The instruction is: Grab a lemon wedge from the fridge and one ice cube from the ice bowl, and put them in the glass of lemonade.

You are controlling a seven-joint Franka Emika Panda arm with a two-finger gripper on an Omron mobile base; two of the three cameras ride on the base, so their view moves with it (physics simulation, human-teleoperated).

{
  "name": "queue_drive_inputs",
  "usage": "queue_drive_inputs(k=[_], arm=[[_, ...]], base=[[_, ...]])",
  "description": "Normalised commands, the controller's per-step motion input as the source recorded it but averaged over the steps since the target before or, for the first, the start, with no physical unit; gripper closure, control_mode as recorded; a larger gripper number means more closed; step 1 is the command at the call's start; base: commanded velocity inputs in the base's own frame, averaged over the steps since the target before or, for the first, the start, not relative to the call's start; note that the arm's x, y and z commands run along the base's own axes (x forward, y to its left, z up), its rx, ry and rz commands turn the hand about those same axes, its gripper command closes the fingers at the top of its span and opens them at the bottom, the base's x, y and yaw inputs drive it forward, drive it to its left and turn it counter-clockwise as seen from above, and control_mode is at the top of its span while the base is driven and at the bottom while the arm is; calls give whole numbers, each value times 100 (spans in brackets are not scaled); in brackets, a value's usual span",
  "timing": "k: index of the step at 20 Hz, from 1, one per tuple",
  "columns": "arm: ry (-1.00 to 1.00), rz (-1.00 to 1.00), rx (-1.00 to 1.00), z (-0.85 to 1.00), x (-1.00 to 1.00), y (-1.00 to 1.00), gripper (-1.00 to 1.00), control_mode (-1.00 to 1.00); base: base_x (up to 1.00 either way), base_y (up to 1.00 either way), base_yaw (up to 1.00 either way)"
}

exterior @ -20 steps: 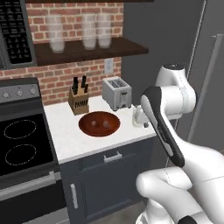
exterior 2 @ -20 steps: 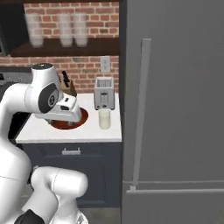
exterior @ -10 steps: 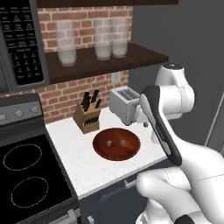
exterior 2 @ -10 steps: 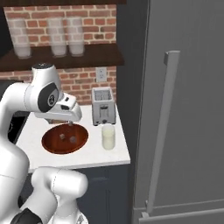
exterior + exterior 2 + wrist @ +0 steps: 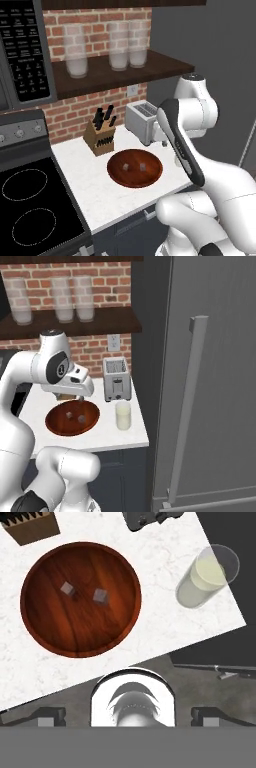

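Overhead, the hand view looks straight down on the white counter (image 5: 165,619). The ice bowl (image 5: 50,629) sits on it with two ice cubes inside: one ice cube (image 5: 67,588) lies to the left, the second cube (image 5: 101,596) just beside it, the two apart and not touching. The glass of lemonade (image 5: 205,582) stands near the counter's right corner, well apart from the bowl.

The gripper (image 5: 127,714) shows its two dark fingertips (image 5: 47,716) at the bottom corners, spread as wide as they go, nothing between them. It hangs above the counter's near edge, touching nothing.

The left base view gives the bowl (image 5: 122,179) with both cubes as pale specks, a knife block (image 5: 99,136) behind it to the left, and a toaster (image 5: 142,122) behind it to the right. The arm covers the glass here. A stove top (image 5: 35,210) lies left of the counter, and three frosted jars (image 5: 120,46) stand on a dark shelf (image 5: 107,75) above.

The right base view gives what the left one lacks: the fridge (image 5: 215,381), door shut, long grey handle (image 5: 187,406) upright, right of the counter. The glass (image 5: 123,416) stands in plain sight, just in front of the toaster (image 5: 116,379) and right of the bowl (image 5: 60,427). The gripper (image 5: 79,397) hangs over the bowl's far rim; its fingers cannot be told apart at this size.

The lemon wedge: cannot tell its place, fridge closed.
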Motion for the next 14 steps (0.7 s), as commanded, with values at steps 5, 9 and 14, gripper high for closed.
queue_drive_inputs(k=[5,9,14], arm=[[1,0,0,-53,0,29,-100,-100],[4,-4,0,-50,0,44,-100,-100],[6,-4,-2,-37,0,30,-100,-100]], base=[[0,0,0],[0,0,0],[0,0,0]])
